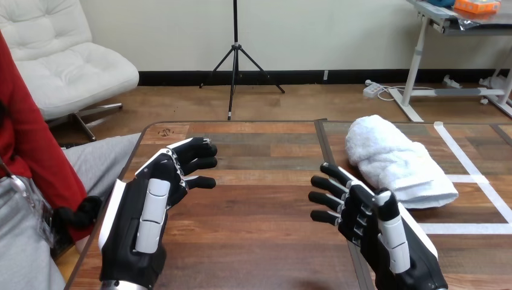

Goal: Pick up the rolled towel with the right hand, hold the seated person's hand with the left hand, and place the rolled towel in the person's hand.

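Left robot hand (151,208): fingers relaxed, empty, above brown wooden counter (259,235).
Right robot hand (368,220): fingers extended, empty, near towel.
White rolled terry towel (395,160): on counter, right side; likely soft, light, compressible; grasp around mid-roll.

Wooden table (259,241), white tape lines (471,228) (on its right part)

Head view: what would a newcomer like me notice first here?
Two black-and-white robot hands, the left hand and the right hand, stretch open over the wooden table at the view's bottom. A rolled white towel lies just beyond the right hand. A person sits at the left edge.
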Controlling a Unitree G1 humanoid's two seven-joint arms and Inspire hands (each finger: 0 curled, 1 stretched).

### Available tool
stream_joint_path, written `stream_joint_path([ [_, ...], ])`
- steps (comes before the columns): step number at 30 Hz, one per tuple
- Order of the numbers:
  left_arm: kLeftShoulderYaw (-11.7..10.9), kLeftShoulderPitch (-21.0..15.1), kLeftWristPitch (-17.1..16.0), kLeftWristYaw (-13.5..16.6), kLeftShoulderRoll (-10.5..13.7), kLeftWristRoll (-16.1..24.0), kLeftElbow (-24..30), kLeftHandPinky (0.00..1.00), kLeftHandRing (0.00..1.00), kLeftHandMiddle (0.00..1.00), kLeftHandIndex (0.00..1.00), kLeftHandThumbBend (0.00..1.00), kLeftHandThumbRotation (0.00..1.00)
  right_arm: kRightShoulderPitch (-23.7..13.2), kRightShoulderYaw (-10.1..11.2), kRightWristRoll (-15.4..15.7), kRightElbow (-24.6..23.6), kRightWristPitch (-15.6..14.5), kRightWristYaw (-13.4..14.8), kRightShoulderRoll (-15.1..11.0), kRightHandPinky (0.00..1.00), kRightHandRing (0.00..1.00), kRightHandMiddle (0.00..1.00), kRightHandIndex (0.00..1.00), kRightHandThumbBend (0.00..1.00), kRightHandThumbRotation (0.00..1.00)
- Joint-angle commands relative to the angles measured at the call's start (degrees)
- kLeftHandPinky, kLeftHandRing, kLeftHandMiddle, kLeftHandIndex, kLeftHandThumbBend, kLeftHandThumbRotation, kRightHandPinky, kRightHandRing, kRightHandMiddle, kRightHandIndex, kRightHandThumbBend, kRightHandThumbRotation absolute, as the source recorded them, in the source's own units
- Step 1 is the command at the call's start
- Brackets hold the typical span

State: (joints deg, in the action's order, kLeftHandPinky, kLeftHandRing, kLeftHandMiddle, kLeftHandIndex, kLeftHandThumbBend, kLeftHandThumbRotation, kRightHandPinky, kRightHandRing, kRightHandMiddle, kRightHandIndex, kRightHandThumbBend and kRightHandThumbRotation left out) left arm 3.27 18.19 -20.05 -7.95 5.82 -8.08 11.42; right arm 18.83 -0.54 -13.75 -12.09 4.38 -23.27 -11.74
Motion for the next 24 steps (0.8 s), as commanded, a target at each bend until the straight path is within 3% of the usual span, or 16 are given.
stream_joint_path([
  [1,-1.0,-3.6,-0.7,0.2,-0.4,0.5,1.5,0.62,0.73,0.73,0.69,0.79,1.0,-3.5,0.7,-1.6,-2.0,1.2,-0.3,0.5,0.82,0.86,0.88,0.91,1.0,1.0],
  [9,-1.3,-3.5,-1.0,0.3,-0.5,0.8,0.8,0.62,0.74,0.73,0.7,0.78,1.0,-3.2,1.5,-4.1,-1.4,0.8,-0.1,1.6,0.81,0.85,0.86,0.89,1.0,1.0],
  [17,-1.4,-3.2,-1.2,0.3,-0.9,0.6,0.1,0.63,0.74,0.73,0.7,0.74,1.0,-3.9,2.1,-6.4,-0.1,2.2,-0.1,3.1,0.81,0.84,0.85,0.89,1.0,1.0],
  [24,-1.5,-3.5,-1.6,0.0,-1.1,0.7,-0.6,0.64,0.74,0.74,0.71,0.72,1.0,-4.6,2.6,-7.0,0.1,2.4,-0.1,3.7,0.81,0.85,0.87,0.9,1.0,1.0],
])
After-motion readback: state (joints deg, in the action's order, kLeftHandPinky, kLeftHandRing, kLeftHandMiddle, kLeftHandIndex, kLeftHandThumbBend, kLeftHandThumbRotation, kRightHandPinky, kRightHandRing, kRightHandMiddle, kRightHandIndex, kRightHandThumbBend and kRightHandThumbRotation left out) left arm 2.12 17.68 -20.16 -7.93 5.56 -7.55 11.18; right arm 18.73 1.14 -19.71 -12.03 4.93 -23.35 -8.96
